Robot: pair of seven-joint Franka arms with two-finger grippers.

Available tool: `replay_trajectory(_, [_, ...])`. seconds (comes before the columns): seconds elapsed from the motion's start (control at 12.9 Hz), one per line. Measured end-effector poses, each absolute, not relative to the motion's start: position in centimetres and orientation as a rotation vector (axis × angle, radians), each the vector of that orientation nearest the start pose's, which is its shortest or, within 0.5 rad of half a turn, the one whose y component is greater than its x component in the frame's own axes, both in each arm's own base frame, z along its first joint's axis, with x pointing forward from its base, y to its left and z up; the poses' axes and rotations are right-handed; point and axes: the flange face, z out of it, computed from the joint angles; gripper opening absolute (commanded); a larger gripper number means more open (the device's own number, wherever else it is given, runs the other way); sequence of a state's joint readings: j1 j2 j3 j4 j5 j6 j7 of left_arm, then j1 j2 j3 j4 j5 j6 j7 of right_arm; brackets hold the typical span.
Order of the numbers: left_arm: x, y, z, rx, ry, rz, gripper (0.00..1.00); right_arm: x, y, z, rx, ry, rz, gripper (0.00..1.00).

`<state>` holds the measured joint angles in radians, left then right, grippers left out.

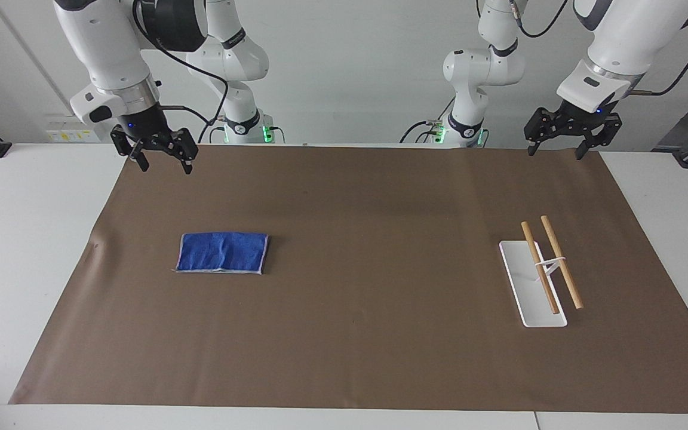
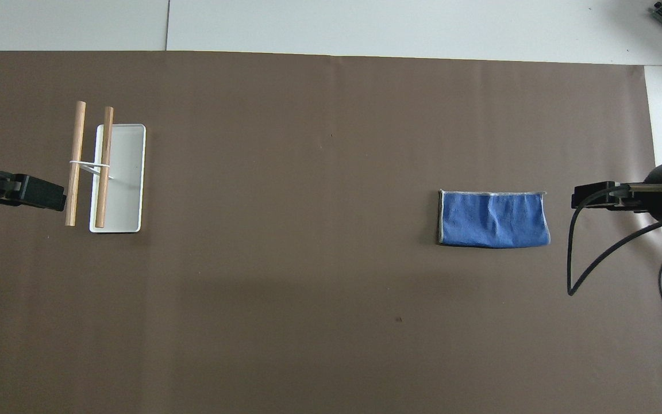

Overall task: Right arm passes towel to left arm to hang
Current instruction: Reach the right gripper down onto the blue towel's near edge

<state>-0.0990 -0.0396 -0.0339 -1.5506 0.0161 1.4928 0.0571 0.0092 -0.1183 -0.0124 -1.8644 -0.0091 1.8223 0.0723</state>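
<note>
The blue towel (image 1: pixel 223 253) lies flat and folded on the brown mat, toward the right arm's end of the table; it also shows in the overhead view (image 2: pixel 494 219). My right gripper (image 1: pixel 165 166) is open and empty, up in the air over the mat at its own end, apart from the towel; its tip shows in the overhead view (image 2: pixel 587 197) beside the towel. My left gripper (image 1: pixel 559 152) is open and empty, and that arm waits over the mat at its own end.
A white tray (image 1: pixel 523 295) with two wooden rods (image 1: pixel 561 269) on a white stand sits toward the left arm's end; it shows in the overhead view (image 2: pixel 127 178) too. The brown mat (image 1: pixel 368 334) covers most of the white table.
</note>
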Motion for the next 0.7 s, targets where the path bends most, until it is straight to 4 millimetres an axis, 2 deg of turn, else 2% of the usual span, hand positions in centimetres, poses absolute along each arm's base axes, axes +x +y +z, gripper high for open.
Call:
replay_trajectory(0.23, [53.0,-6.9,64.9,-3.109,0.295,0.027,1.0,54.9,0.9,51.6,-3.139,0.08,-0.175,1.0])
replay_trajectory(0.46, [53.0,-6.9,64.9,-3.109,0.295,0.027,1.0,56.4,1.9,45.0,-3.138,0.05,-0.18,1.0])
replay_trajectory(0.7, [53.0,-6.9,64.9,-3.109,0.295,0.027,1.0,57.0,2.0,39.2,-3.139,0.03,-0.18,1.0])
